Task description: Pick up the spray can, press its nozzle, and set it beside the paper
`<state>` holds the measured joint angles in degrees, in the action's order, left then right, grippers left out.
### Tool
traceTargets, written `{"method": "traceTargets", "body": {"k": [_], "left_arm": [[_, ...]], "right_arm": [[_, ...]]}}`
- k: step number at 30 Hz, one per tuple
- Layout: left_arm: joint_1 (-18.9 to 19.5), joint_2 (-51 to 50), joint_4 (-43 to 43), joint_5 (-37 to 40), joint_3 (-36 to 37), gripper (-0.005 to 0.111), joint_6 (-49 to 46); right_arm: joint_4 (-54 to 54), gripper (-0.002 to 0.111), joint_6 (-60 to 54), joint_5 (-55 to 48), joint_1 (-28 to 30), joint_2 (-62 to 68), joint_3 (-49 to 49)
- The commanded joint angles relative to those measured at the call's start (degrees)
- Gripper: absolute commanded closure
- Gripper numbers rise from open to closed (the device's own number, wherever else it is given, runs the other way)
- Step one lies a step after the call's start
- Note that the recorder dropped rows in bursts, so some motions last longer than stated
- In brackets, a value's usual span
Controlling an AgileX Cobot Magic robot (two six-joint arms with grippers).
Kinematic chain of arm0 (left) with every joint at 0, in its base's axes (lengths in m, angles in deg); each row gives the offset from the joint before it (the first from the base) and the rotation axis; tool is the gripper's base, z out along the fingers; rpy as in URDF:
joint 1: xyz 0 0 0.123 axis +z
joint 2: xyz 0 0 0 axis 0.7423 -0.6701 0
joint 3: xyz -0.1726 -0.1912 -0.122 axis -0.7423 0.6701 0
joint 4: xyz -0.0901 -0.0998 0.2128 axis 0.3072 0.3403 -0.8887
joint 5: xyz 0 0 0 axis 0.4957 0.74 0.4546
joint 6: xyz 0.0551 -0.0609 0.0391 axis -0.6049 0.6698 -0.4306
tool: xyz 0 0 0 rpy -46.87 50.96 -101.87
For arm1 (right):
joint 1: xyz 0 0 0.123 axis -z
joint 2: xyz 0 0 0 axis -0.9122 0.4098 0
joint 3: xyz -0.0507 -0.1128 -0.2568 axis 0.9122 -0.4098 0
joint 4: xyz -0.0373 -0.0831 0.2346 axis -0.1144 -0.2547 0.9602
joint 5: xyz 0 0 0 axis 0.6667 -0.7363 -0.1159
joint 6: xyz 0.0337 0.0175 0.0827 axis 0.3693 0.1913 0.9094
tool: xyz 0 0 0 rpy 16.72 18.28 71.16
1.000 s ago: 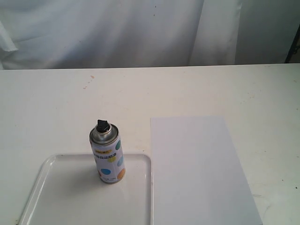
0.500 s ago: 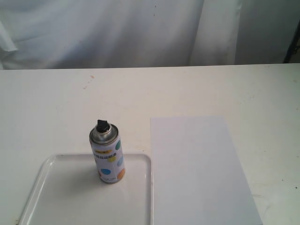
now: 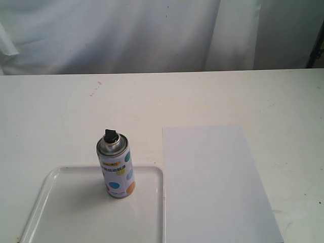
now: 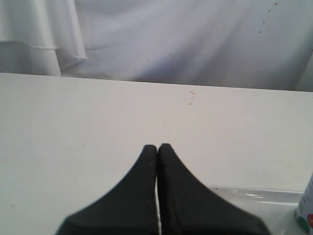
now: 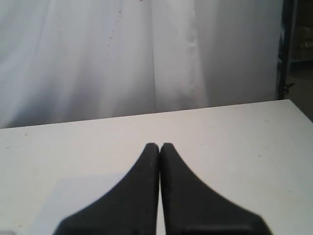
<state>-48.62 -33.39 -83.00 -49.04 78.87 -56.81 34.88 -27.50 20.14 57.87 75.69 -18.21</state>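
Note:
The spray can (image 3: 116, 169) stands upright on a glossy white tray (image 3: 61, 212) at the front left; its dotted white body carries a silver shoulder and the black nozzle (image 3: 110, 135) on top. Only an edge of the spray can (image 4: 307, 208) shows in the left wrist view. The paper (image 3: 215, 187) lies flat just to the right of the tray. Neither arm shows in the exterior view. My left gripper (image 4: 157, 147) is shut and empty, hovering over bare table short of the tray (image 4: 264, 198). My right gripper (image 5: 160, 146) is also shut and empty, with a faint part of the paper (image 5: 83, 196) under it.
The white table (image 3: 162, 101) runs back to a white curtain (image 3: 152, 35). A few small orange specks (image 3: 94, 91) mark the table behind the tray. A dark frame (image 5: 286, 49) stands past the table's far right corner.

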Motion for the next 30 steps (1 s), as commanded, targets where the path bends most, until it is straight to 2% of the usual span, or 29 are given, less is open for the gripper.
{"method": "traceTargets", "body": {"k": [1, 12, 30], "left_arm": [[-0.26, 0.26, -0.2, -0.58, 0.28, 0.107, 0.01], [-0.26, 0.26, -0.2, -0.58, 0.28, 0.107, 0.01], [-0.26, 0.26, -0.2, -0.58, 0.28, 0.107, 0.01]], "right_arm": [[-8.52, 0.108, 5.34, -0.12, -0.08, -0.25, -0.98], [-8.53, 0.108, 3.29, 6.25, -0.08, -0.25, -10.94], [-12.93, 0.108, 4.79, 2.17, 0.02, -1.13, -10.94]]}}
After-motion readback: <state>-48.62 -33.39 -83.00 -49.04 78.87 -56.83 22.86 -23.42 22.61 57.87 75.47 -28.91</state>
